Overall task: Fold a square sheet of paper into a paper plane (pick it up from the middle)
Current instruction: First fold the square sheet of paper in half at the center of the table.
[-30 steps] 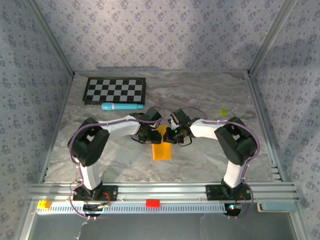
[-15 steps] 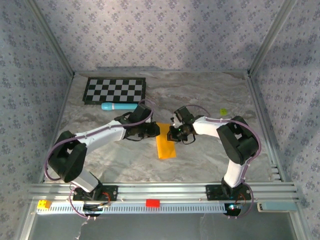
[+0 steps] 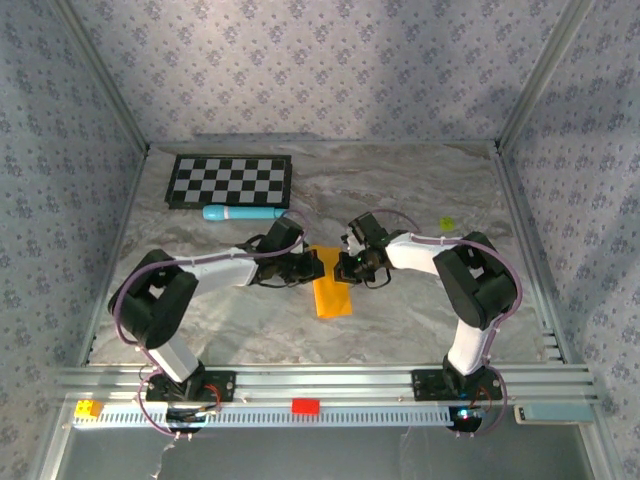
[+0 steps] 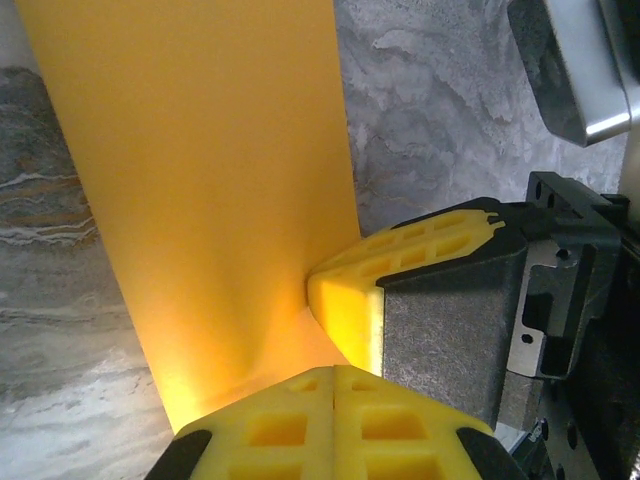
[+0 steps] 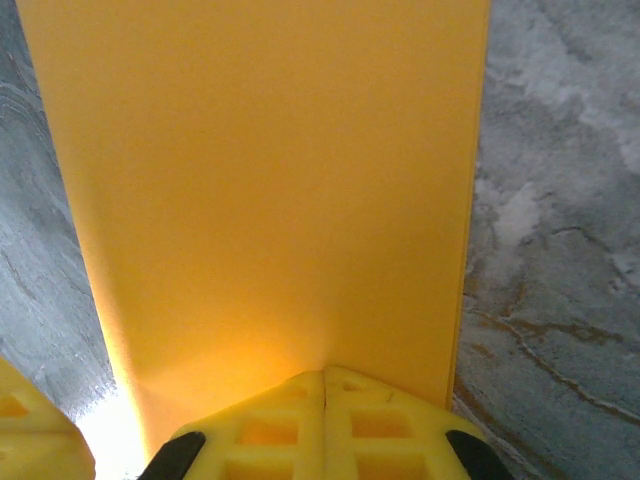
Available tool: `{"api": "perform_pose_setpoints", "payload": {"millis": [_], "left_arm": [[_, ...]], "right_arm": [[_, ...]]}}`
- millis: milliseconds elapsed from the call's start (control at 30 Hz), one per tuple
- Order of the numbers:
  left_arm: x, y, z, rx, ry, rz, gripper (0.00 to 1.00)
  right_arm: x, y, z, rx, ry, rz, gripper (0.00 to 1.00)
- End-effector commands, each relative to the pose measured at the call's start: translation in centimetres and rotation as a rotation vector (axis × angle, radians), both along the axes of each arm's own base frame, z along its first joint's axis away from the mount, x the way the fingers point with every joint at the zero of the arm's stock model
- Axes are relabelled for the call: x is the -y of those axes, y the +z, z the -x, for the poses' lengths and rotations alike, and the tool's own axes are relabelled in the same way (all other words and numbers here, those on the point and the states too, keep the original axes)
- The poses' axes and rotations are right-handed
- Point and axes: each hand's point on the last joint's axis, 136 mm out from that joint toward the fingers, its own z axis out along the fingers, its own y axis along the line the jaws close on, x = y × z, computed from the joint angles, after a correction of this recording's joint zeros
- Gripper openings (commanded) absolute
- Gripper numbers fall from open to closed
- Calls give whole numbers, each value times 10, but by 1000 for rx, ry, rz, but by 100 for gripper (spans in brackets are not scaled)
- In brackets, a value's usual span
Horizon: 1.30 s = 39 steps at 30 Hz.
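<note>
Left hand [image 3: 312, 266] and right hand [image 3: 343, 268] pinch the orange paper [image 3: 333, 297], lengthwise near-to-far.

Thin plain orange paper [image 3: 332, 291], a narrow, smooth rectangular strip with straight long edges, at the centre of the tabletop [image 3: 420, 310].

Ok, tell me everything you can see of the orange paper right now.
The orange paper is thin, plain and matte. It shows as a narrow rectangle rather than a square, so it is likely folded. It sits mid-way across the marbled table, its long axis running near to far. Both grippers are shut on its middle part, close together: the left gripper from the left, the right gripper from the right. The paper dimples slightly and glows there. The rest lies flat on the table.
</note>
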Motion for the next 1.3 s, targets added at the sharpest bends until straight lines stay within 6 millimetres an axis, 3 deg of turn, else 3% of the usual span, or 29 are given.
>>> {"api": "perform_pose_setpoints", "payload": {"millis": [0,433,533,767,933,1133,1267], "left_arm": [[0,-8,-1,-12,-1,23,1],[-41,-71,20,-73,-8,-190,1],[-43,-68,20,-70,-5,-199,1],[-19,-16,7,-26,15,-54,3],[-3,-1,11,-61,34,61,3],[5,-21,25,-129,12,74,3],[-8,-43,35,-154,22,8,2]], "right_arm": [[31,-36,23,-104,-22,150,0],[36,-44,31,-125,-34,159,0],[37,-44,32,-124,-36,164,0],[37,-41,30,-114,-41,165,0],[38,-41,30,-111,-46,169,0],[39,-43,32,-119,-46,174,0],[41,-44,33,-121,-47,179,0]]}}
